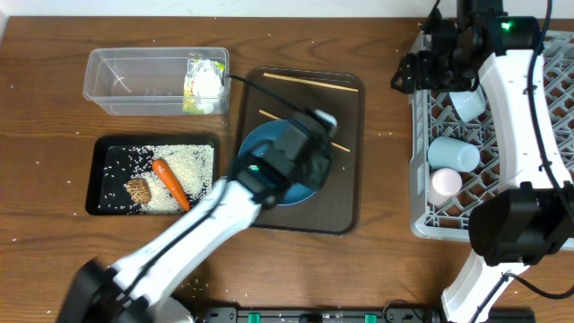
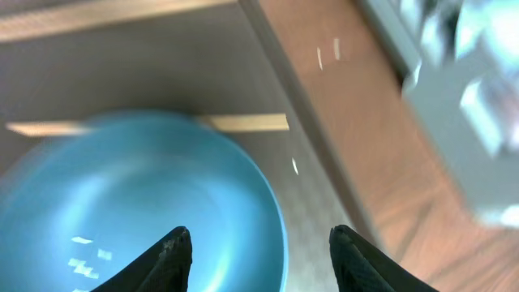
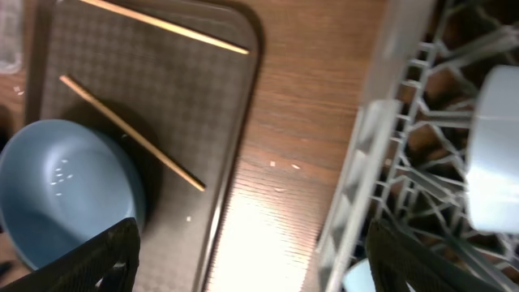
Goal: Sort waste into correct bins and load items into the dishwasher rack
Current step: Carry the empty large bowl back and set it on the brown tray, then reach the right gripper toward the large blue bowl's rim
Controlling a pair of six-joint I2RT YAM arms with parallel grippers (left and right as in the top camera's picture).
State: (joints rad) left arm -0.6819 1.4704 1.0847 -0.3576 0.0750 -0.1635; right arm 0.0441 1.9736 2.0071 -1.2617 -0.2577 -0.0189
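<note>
The large darker blue bowl (image 1: 260,144) sits on a brown serving tray, with chopsticks (image 1: 309,82) beside it. My left gripper (image 2: 259,243) is open just above the bowl's right rim (image 2: 146,203), one finger over the bowl and one outside it. My right gripper (image 3: 255,243) is open and empty above the bare table between the tray and the dishwasher rack (image 1: 417,179). The rack holds a light blue cup (image 1: 453,154), a pinkish-white cup (image 1: 446,184) and a small pale bowl (image 1: 468,103). The right wrist view shows the bowl (image 3: 65,186), two chopsticks (image 3: 130,134) and the rack wall (image 3: 381,162).
The clear tub (image 1: 108,85) at the back left holds a white tissue (image 1: 208,82) and a yellow-green wrapper (image 1: 192,85). The black tray (image 1: 99,175) holds rice (image 1: 188,161), a carrot (image 1: 170,184) and a brown lump (image 1: 137,190). Rice grains are scattered in the black tray.
</note>
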